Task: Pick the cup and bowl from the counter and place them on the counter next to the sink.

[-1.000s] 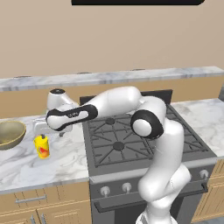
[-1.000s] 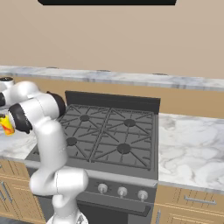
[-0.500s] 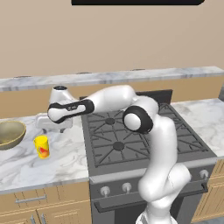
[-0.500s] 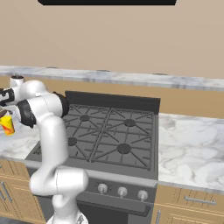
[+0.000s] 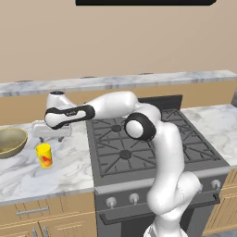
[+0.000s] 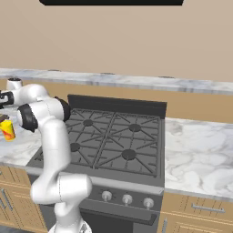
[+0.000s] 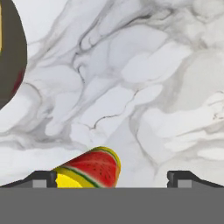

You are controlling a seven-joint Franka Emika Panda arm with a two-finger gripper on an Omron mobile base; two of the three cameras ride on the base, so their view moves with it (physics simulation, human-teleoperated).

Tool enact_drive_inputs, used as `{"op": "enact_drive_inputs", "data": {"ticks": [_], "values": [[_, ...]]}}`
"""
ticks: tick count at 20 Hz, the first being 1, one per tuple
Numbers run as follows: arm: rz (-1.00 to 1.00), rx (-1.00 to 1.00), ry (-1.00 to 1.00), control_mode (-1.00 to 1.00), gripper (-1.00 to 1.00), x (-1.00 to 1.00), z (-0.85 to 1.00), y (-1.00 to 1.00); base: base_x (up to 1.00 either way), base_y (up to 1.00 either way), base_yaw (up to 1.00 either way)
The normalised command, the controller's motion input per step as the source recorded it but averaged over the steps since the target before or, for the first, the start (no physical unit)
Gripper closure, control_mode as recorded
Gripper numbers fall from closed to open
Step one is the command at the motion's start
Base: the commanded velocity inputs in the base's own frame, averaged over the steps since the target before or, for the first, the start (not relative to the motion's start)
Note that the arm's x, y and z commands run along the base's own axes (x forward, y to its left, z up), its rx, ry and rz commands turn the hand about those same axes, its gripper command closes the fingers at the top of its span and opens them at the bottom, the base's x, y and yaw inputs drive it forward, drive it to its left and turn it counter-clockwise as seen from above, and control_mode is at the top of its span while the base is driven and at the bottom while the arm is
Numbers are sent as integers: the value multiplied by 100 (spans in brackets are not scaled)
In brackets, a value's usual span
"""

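- Gripper (image 5: 51,135), seen in the left base view with its jaws apart and empty, is held above the tabletop (image 5: 69,162), behind the cup (image 5: 44,155); the bowl (image 5: 10,141) lies left.
- Right base view: the cup (image 6: 7,129) is seen at the left edge.
- Hand view: the cup (image 7: 89,171) is off-centre; it should be centred between the fingertips (image 7: 43,178) before descending.

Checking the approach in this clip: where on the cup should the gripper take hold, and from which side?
Grip the cup across its round side wall, coming straight down from above. It stands upright on the counter, narrow enough for the open gripper, with bare marble around it and the bowl well apart, so both fingers should have room to drop beside it.
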Motion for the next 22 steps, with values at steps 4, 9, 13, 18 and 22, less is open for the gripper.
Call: {"op": "enact_drive_inputs", "data": {"ticks": [4,9,13,18,22], "values": [[-1,0,1,-100,-100,0,-20,1,0,0,0],[-1,0,0,-100,-100,0,-18,0,0,0,0],[-1,0,1,-100,-100,0,-21,0,0,0,0],[-1,0,2,-100,-100,0,-19,0,0,0,0],[-3,0,1,-100,-100,-8,-5,0,0,0,0]]}}
